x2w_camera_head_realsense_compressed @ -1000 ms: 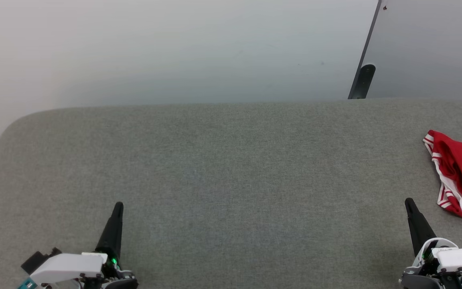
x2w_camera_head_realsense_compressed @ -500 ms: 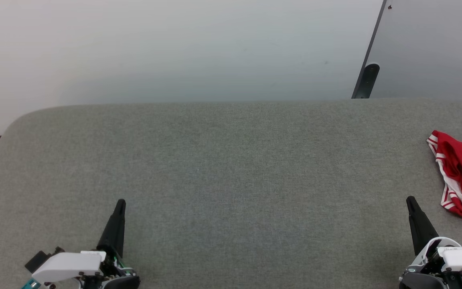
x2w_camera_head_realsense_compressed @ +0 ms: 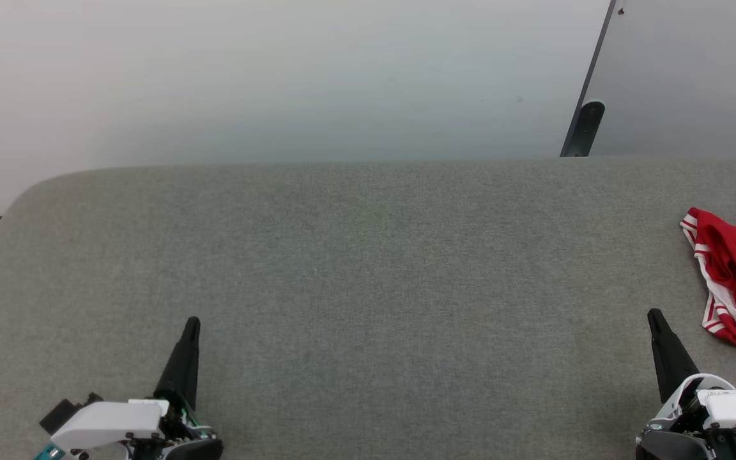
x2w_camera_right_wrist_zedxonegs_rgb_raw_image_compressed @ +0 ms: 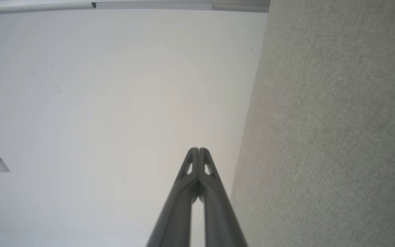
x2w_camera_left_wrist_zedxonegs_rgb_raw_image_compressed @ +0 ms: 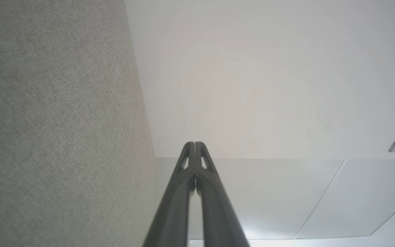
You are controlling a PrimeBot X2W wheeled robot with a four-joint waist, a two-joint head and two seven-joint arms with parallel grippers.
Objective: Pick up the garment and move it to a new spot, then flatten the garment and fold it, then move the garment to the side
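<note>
The garment [x2w_camera_head_realsense_compressed: 735,278] lies folded at the far right edge of the grey fabric surface [x2w_camera_head_realsense_compressed: 368,268], red with white parts and red-and-white stripe trim, partly cut off by the picture's edge. My left gripper [x2w_camera_head_realsense_compressed: 192,321] rests at the lower left, shut and empty, far from the garment. My right gripper [x2w_camera_head_realsense_compressed: 653,314] sits at the lower right, shut and empty, a short way left of and below the garment. Each wrist view shows its own fingers pressed together, the left gripper [x2w_camera_left_wrist_zedxonegs_rgb_raw_image_compressed: 194,143] and the right gripper [x2w_camera_right_wrist_zedxonegs_rgb_raw_image_compressed: 199,149] pointing past the fabric edge toward a pale wall.
The grey surface has rounded far corners and a pale wall [x2w_camera_head_realsense_compressed: 266,76] behind it. A dark bracket [x2w_camera_head_realsense_compressed: 582,128] and a grey panel [x2w_camera_head_realsense_compressed: 687,76] stand at the back right. Floor shows past the left edge.
The head camera has shifted slightly, so the garment appears a bit farther right. Both grippers stay shut and in place.
</note>
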